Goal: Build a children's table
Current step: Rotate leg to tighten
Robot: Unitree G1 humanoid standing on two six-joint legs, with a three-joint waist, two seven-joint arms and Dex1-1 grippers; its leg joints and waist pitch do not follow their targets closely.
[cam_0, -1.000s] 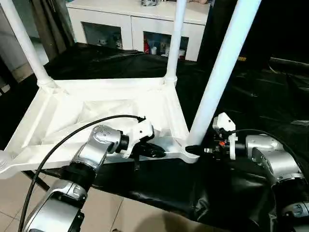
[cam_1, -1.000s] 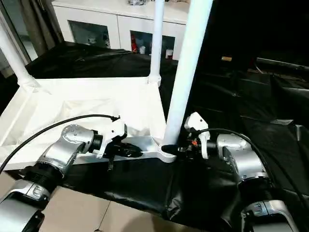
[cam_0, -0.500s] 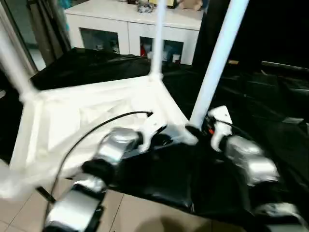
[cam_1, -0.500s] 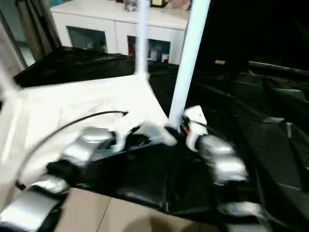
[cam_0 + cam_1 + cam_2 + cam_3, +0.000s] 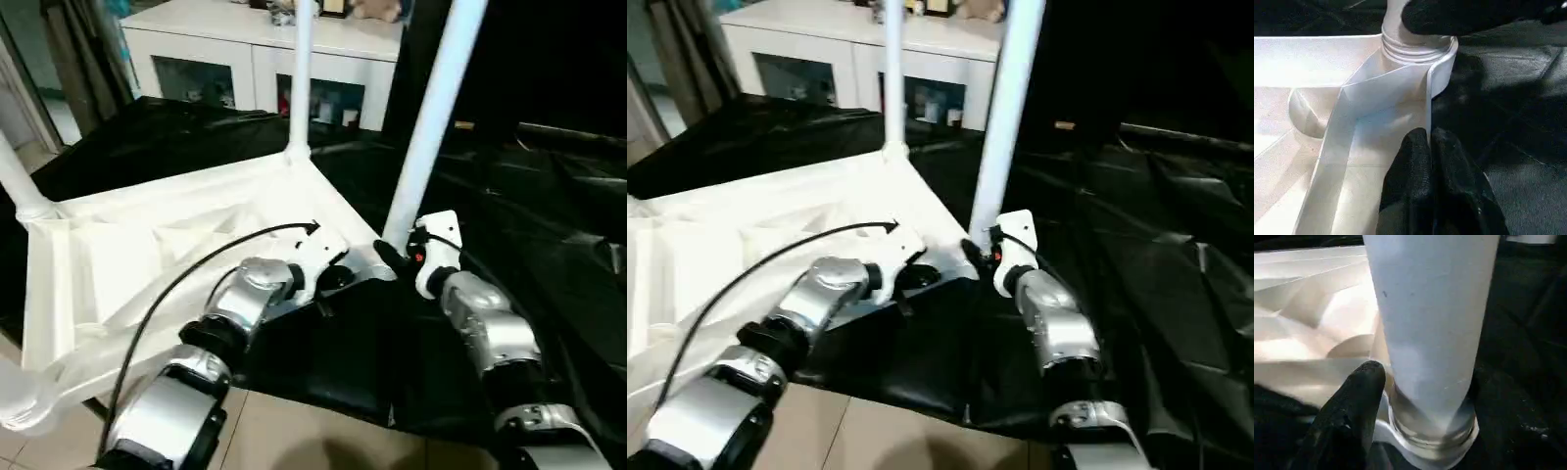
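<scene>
Tabletop (image 5: 147,245) is upside down on the black-draped surface (image 5: 549,225), ribbed underside up, and the legs are going in nicely. Three of them stand upright in corner sockets: the far leg (image 5: 300,69) at twelve o'clock, the left leg (image 5: 15,176) out at nine, and the near leg (image 5: 431,108) right in front. The fourth corner, down at seven o'clock, shows a socket at the frame's edge, but I cannot tell whether a leg sits in it. So most of the build looks done; seating this near leg fully, and checking that last corner, seems to be what remains.

Left gripper (image 5: 1427,147) is pinched shut on the tabletop's thin rim, just short of the near socket. Right gripper (image 5: 392,259) straddles the near leg at its base, jaws spread wide around it, one finger (image 5: 1359,391) pressed beside the socket collar; whether it truly clamps the leg, I cannot tell.
</scene>
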